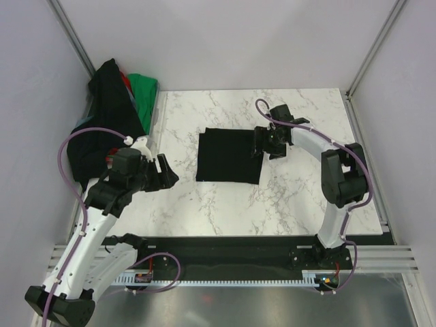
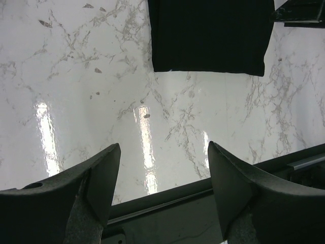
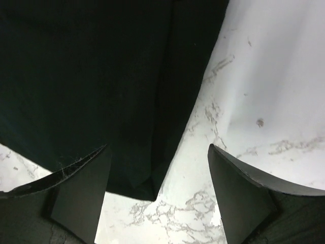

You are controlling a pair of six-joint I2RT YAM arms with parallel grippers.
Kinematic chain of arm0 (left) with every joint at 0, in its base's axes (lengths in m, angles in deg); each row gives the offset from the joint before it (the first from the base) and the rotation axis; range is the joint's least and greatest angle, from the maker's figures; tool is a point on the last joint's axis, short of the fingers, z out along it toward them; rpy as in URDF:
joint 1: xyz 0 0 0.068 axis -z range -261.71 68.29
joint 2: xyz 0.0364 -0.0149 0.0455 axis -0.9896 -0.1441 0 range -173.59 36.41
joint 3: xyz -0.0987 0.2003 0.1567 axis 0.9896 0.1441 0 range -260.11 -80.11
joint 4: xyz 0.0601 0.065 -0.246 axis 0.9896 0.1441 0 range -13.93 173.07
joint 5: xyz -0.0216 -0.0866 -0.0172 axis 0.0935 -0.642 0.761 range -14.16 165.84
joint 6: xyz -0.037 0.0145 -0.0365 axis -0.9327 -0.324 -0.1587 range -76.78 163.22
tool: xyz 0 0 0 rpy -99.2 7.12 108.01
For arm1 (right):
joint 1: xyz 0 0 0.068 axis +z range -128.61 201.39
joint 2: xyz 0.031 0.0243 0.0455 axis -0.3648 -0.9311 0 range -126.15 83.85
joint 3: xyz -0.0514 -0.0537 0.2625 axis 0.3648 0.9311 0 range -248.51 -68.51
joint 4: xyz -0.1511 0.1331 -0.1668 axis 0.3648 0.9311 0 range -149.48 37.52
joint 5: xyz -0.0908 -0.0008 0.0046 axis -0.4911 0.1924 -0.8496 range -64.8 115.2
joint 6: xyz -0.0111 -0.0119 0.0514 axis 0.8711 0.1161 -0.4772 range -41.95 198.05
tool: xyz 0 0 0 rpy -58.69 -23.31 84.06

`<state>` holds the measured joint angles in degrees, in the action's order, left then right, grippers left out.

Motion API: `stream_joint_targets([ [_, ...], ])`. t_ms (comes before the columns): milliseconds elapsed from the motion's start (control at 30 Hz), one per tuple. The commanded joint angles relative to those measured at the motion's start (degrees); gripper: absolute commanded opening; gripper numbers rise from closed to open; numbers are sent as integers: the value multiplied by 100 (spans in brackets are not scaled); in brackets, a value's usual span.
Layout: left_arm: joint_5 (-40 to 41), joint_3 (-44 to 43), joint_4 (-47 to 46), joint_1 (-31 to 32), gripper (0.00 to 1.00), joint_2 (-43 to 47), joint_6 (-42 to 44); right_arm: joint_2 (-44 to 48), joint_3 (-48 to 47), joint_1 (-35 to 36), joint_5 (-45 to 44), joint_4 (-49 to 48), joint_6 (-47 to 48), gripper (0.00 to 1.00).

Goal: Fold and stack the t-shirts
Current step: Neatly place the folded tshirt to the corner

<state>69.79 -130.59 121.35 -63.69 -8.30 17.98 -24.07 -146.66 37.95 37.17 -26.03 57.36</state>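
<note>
A folded black t-shirt (image 1: 229, 156) is seen lying flat at the centre of the marble desk (image 1: 300, 197), a heap of t-shirts (image 1: 112, 116) is piled at upper left, and the left tool (image 1: 165, 174) and right tool (image 1: 261, 146) are both held apart, the latter over the folded shirt's right edge.

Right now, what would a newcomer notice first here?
A folded black t-shirt lies flat in the middle of the marble table, the open right gripper at its right edge. A heap of unfolded shirts, black, green and some red, sits at the far left, with the open left gripper empty near it.
</note>
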Motion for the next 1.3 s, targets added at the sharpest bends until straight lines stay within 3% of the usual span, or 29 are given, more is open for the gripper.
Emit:
stream_joint_targets([
  [0,86,29,-186,-9,77,94,124,-430,-367,58,-168,-120,74,84],
  [167,60,29,-186,-9,77,103,124,-783,-526,67,-256,-199,82,75],
  [267,51,21,-186,-9,77,94,124,-915,-596,67,-396,-199,91,52],
  [300,42,21,-186,-18,77,103,124,-924,-622,58,-475,-190,109,35],
  [367,33,21,-186,-9,77,103,124,-915,-623,-12,-755,-225,118,11],
  [433,33,21,-195,-9,77,111,124,-880,-649,-108,-949,-234,135,0],
  [567,59,21,-195,-18,77,173,124,-871,-947,-538,-1880,46,380,0],
  [733,77,29,-195,-9,77,226,124,-1187,-1816,-952,-3917,380,759,0],
  [1000,-2,29,-203,-18,76,129,141,-2319,-3749,-1821,-4879,337,847,0],
  [1267,51,38,-212,-27,76,129,133,-3822,-5656,-2604,-4660,320,768,0],
])
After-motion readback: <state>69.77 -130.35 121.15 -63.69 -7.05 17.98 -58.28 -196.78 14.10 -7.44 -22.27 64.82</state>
